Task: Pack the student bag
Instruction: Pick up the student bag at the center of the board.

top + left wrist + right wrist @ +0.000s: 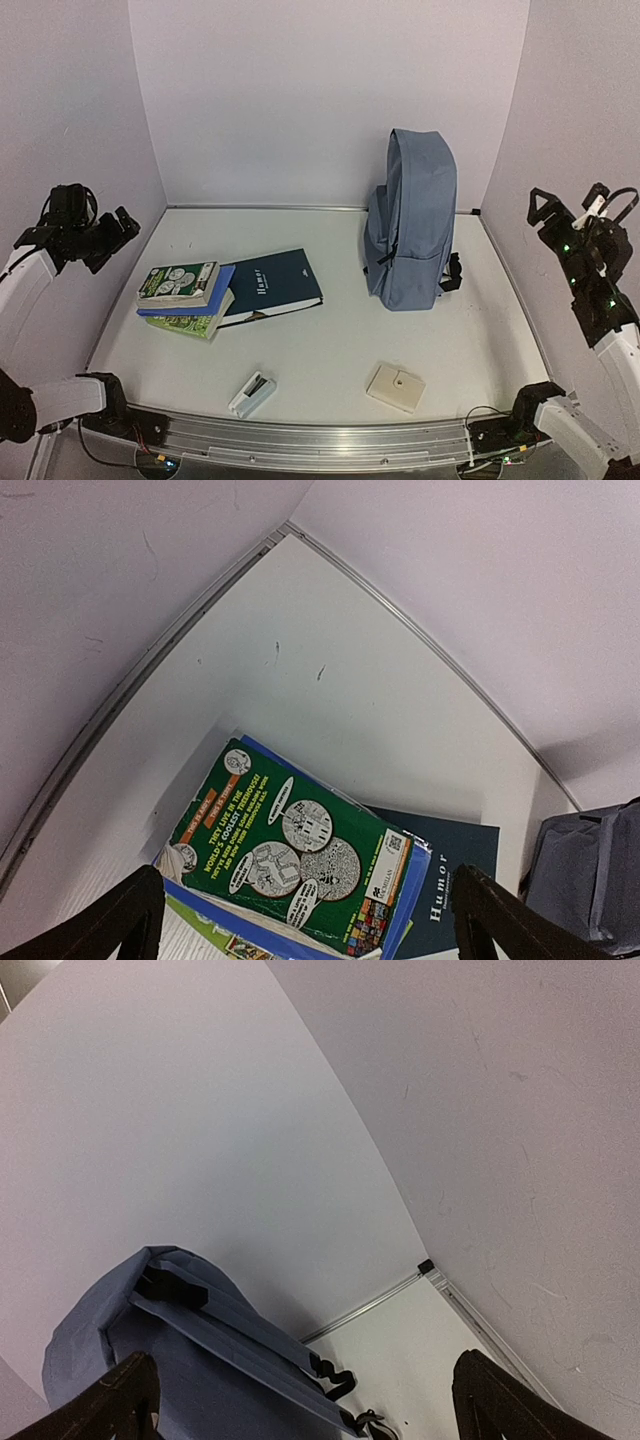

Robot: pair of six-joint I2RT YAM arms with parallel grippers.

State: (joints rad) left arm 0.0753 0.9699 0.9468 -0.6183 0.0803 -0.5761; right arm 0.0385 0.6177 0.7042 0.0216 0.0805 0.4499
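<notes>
The student bag (410,225), a slate-blue backpack, stands upright and zipped at the back right of the table. In the right wrist view the student bag (170,1350) shows its shoulder straps, low and to the left. My right gripper (568,200) hangs open in the air to the bag's right, with nothing between its fingers (490,1400). My left gripper (112,240) is also open and empty, raised at the far left above a stack of books (180,290). From the left wrist, a green paperback (290,850) tops that stack, below my left gripper (305,925).
A blue book (420,880) lies under the green one, and a dark navy book titled Humor (272,285) lies flat beside the stack. A small white case (252,393) and a beige square pad (396,387) lie near the front edge. Walls enclose three sides.
</notes>
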